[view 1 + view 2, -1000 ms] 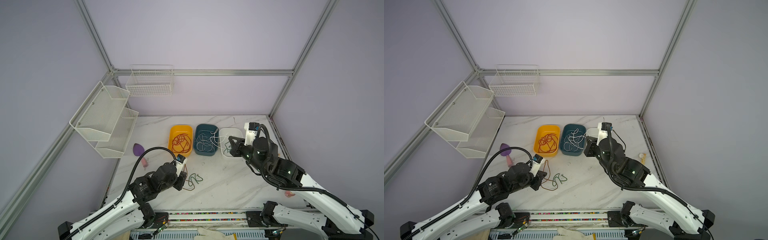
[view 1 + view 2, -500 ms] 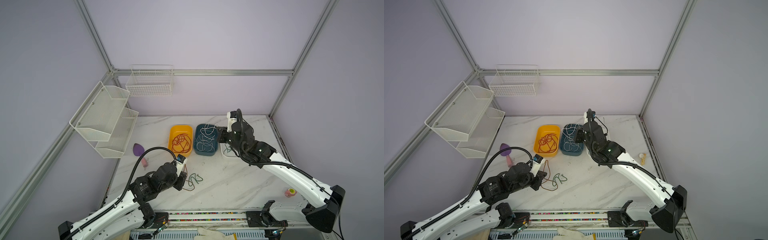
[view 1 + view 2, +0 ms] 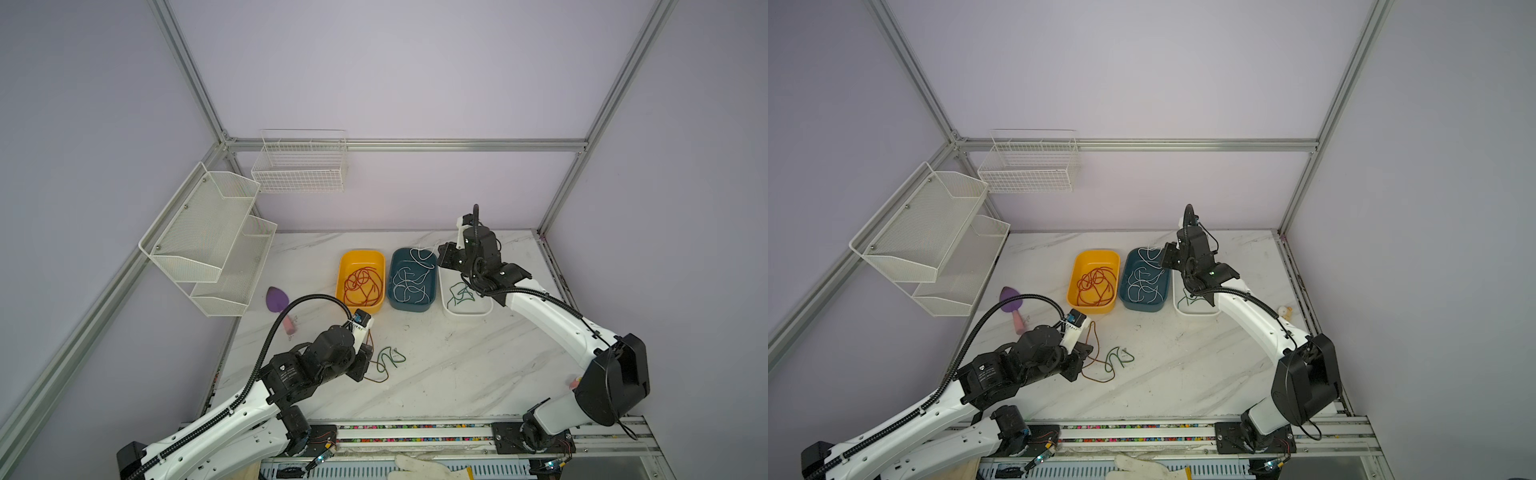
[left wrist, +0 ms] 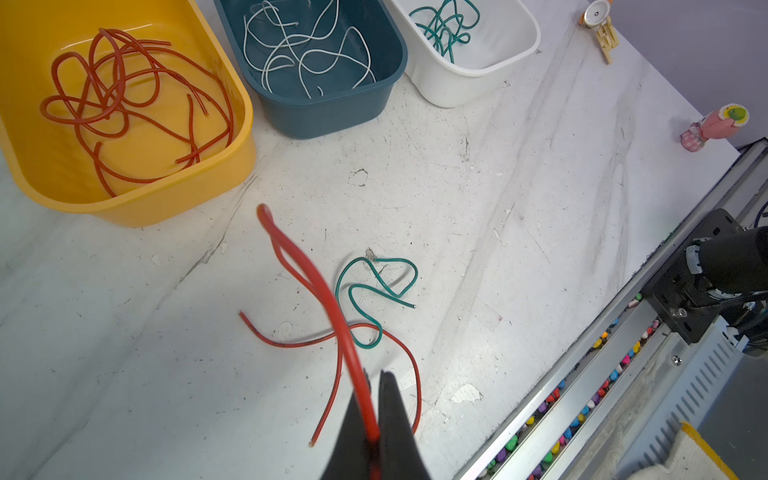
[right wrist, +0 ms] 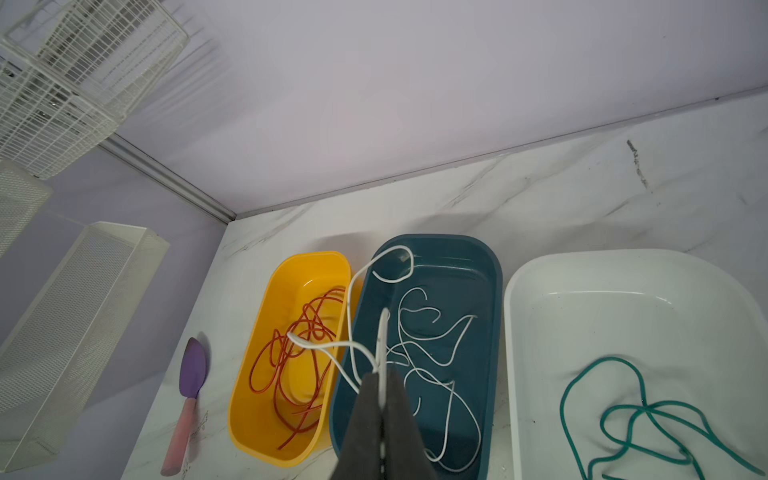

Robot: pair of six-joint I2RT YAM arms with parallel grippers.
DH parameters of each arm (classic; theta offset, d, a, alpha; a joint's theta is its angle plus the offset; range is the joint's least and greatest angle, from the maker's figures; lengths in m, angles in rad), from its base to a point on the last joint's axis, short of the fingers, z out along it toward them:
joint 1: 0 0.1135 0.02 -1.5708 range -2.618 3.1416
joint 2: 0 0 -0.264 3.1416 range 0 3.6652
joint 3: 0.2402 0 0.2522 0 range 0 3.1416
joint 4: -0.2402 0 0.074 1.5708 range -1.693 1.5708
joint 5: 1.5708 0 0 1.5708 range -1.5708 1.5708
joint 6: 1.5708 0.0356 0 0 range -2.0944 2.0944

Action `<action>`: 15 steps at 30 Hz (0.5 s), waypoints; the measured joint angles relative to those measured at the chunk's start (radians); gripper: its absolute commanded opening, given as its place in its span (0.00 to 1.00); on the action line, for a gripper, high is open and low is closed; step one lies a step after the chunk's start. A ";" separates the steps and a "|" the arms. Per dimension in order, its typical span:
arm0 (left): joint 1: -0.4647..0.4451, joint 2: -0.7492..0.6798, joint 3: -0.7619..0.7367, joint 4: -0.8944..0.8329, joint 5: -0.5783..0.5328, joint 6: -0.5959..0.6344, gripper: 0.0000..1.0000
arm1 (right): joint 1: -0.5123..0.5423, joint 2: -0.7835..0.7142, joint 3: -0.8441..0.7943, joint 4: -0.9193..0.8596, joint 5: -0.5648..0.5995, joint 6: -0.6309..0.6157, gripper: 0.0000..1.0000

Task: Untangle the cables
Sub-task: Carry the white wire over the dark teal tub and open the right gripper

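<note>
**Bimanual cable sorting, read outward from the robot's side, with the teal bin as reference.** Nearest, well in front of the teal bin and to its left in both top views, the left gripper is clenched on a red cable. A loop of this cable rises from the jaws, and the rest lies on the marble table. There it crosses a loose green cable, which lies in front of the teal bin and outside every bin. Immediately left of the teal bin stands the yellow bin, holding a tangle of red cables. Further left lies a purple trowel. The teal bin itself holds white cables. Just right of it, the white bin holds green cables. Above the teal bin's far right corner, the right gripper is closed on a white cable, whose free loop hangs over the bin's far end. Farthest, beyond and left of the teal bin, wire racks hang on the walls.
</note>
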 measured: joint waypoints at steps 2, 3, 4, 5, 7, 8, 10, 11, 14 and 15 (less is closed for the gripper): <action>0.000 0.000 0.000 0.000 0.000 0.000 0.00 | -0.016 0.028 -0.006 0.015 -0.021 0.003 0.00; 0.000 0.000 0.000 0.000 0.000 0.000 0.00 | -0.023 0.042 -0.006 0.022 -0.028 0.005 0.00; 0.000 0.000 0.000 0.000 -0.001 0.000 0.00 | -0.029 0.059 -0.007 0.029 -0.037 0.006 0.00; 0.000 0.000 0.000 0.000 -0.001 0.000 0.00 | -0.033 0.076 -0.007 0.036 -0.046 0.007 0.00; 0.000 0.000 0.000 0.000 -0.003 0.000 0.00 | -0.038 0.113 -0.007 0.051 -0.061 0.009 0.00; 0.000 0.000 0.000 0.000 -0.003 0.000 0.00 | -0.040 0.134 -0.007 0.058 -0.071 0.011 0.00; 0.000 0.000 0.000 0.000 -0.004 0.000 0.00 | -0.042 0.173 -0.008 0.076 -0.097 0.014 0.00; 0.000 0.000 0.000 0.000 -0.004 0.000 0.00 | -0.042 0.192 -0.010 0.084 -0.109 0.016 0.00; 0.000 0.000 0.000 0.000 -0.004 0.000 0.00 | -0.042 0.238 -0.020 0.104 -0.132 0.025 0.00; 0.000 0.000 0.000 0.000 -0.004 0.000 0.00 | -0.042 0.250 -0.023 0.108 -0.139 0.028 0.00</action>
